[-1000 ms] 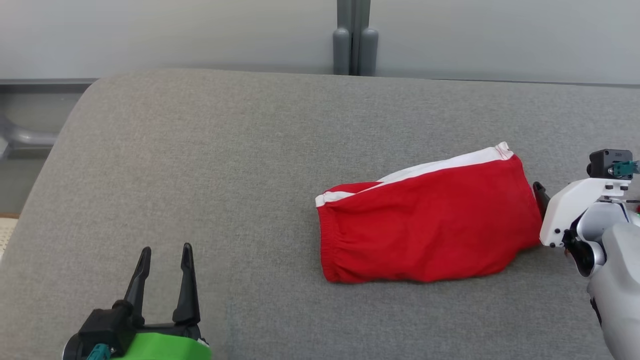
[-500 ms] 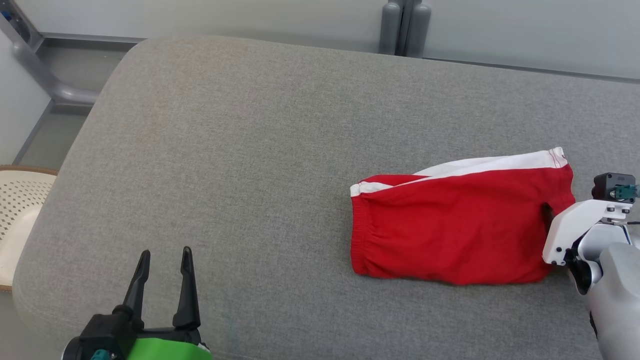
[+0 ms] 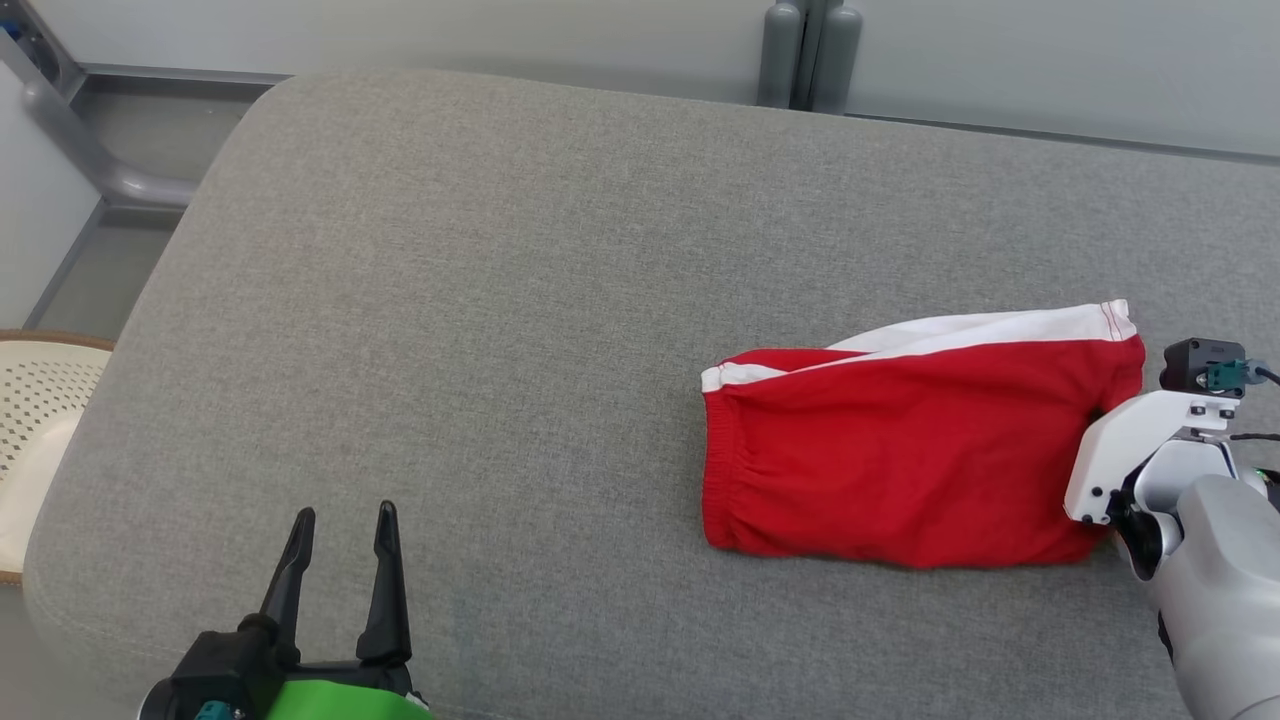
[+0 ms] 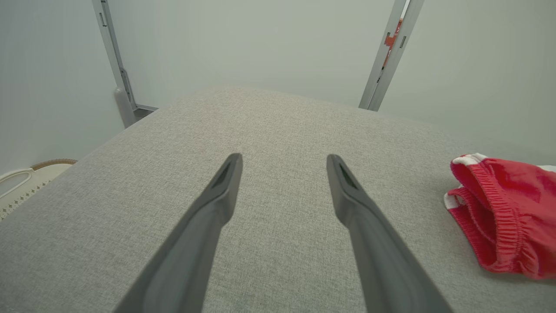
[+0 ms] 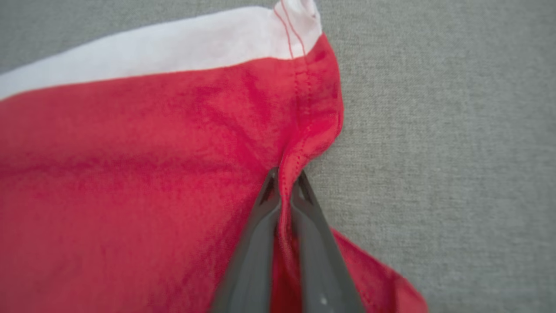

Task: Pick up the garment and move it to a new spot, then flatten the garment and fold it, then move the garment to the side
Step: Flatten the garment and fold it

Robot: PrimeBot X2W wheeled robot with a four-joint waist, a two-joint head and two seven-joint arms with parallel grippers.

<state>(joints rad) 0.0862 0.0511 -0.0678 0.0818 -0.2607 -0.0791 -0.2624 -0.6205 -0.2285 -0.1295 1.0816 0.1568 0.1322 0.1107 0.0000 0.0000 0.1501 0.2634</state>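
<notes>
While the left gripper (image 3: 346, 510) hangs nearest the camera with its fingers spread wide over bare grey cushion (image 3: 500, 300) and nothing between them, the coming move turns on the right gripper (image 5: 286, 174). Its two dark fingers are pinched tight on a stitched fold at the right-hand end of the garment (image 3: 900, 460). The right wrist view shows red cloth squeezed up between the tips, so the grasp looks made. From that pinch the garment, a pair of red shorts, lies flat on the cushion with its long axis running across the head view toward the robot's left. It ends in a gathered elastic waistband (image 3: 722, 470). That waistband end faces the left gripper but lies well apart from it, up and to the right of its open fingers. A white band (image 3: 1000, 328) runs along the garment's far edge, and more cushion stretches beyond it to the wall. Any lift would likely be led from the right end, with the waistband end trailing or hanging below.
</notes>
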